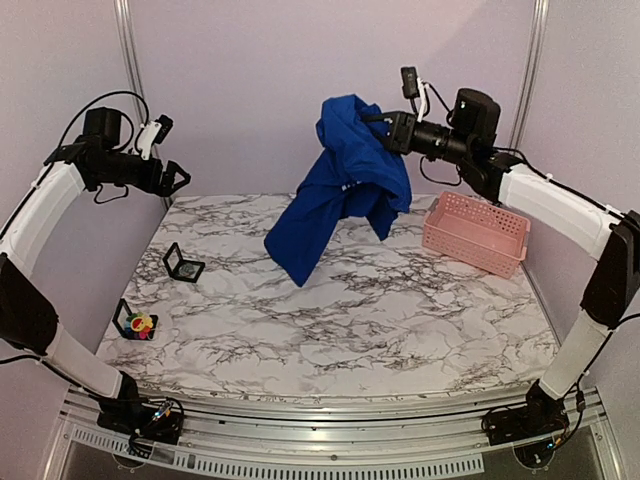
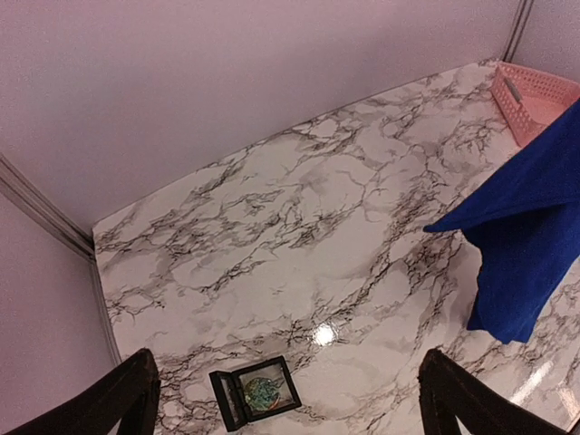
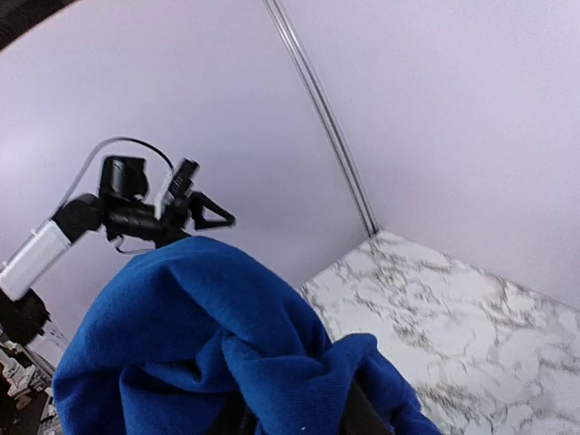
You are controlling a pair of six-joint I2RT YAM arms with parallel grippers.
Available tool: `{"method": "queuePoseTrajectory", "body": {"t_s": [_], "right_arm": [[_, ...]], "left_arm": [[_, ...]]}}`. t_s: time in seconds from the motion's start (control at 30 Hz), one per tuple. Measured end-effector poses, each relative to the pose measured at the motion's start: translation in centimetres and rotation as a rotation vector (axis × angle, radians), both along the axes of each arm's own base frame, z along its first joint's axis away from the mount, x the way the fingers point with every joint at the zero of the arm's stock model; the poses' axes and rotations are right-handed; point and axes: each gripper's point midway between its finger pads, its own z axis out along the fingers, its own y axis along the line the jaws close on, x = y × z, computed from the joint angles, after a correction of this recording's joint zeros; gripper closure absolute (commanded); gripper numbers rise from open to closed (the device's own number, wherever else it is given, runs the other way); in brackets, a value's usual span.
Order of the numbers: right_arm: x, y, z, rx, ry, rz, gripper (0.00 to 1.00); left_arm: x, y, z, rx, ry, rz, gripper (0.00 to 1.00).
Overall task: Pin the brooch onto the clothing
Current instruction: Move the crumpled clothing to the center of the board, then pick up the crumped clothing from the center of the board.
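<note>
The royal-blue T-shirt [image 1: 345, 180] hangs bunched from my right gripper [image 1: 385, 130], high above the back of the table, its lower corner clear of the marble. In the right wrist view the blue cloth [image 3: 217, 353] fills the foreground and hides the fingers, which are shut on it. The shirt also shows at the right of the left wrist view [image 2: 526, 236]. The flower-shaped brooch [image 1: 141, 324] with coloured petals rests in a small black frame holder at the near left. My left gripper [image 1: 178, 178] is open and empty, raised at the far left; its fingers [image 2: 118, 399] are wide apart.
A pink lattice basket [image 1: 476, 232] stands at the back right. An open black case [image 1: 184, 263] holding a round iridescent disc [image 2: 261, 392] lies at the left. The table is white marble [image 1: 350, 320], walled at the back and sides.
</note>
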Motion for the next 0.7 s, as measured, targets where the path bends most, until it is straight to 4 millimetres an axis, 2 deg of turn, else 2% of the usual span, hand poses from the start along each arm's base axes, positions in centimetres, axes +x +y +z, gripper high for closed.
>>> {"method": "queuePoseTrajectory", "body": {"t_s": [0.03, 0.07, 0.13, 0.17, 0.23, 0.33, 0.4, 0.47, 0.57, 0.7], "right_arm": [[1.1, 0.4, -4.1, -0.026, 0.106, -0.010, 0.44], [2.2, 0.6, -9.1, -0.065, 0.237, -0.041, 0.34], [3.6, 0.0, -15.3, -0.137, 0.407, -0.128, 0.25], [4.3, -0.7, -18.2, -0.188, 0.487, -0.191, 0.24], [5.6, -3.3, -21.8, -0.289, 0.575, -0.358, 0.23], [7.1, -6.6, -22.7, -0.403, 0.575, -0.543, 0.27], [7.4, -7.8, -22.5, -0.452, 0.552, -0.596, 0.28], [7.0, -8.0, -22.3, -0.505, 0.518, -0.598, 0.28], [5.0, -6.3, -23.1, -0.583, 0.455, -0.523, 0.27], [-1.4, -1.0, -26.8, -0.722, 0.379, -0.318, 0.26]], "left_arm": [[0.1, 0.2, -0.5, 0.013, 0.005, 0.008, 0.01], [0.1, 0.3, -1.0, 0.024, 0.012, 0.013, 0.02], [0.1, 0.4, -2.6, 0.057, 0.039, 0.016, 0.03], [0.1, 0.3, -3.3, 0.073, 0.051, 0.012, 0.03], [-0.1, -0.8, -5.0, 0.111, 0.080, -0.020, 0.05], [-0.6, -4.1, -7.6, 0.159, 0.125, -0.116, 0.10], [-1.0, -6.4, -9.4, 0.182, 0.157, -0.183, 0.15], [-1.6, -9.0, -11.7, 0.210, 0.203, -0.261, 0.17], [-3.1, -12.4, -15.4, 0.252, 0.268, -0.374, 0.14], [-6.6, -15.6, -20.8, 0.302, 0.345, -0.505, 0.09]]}}
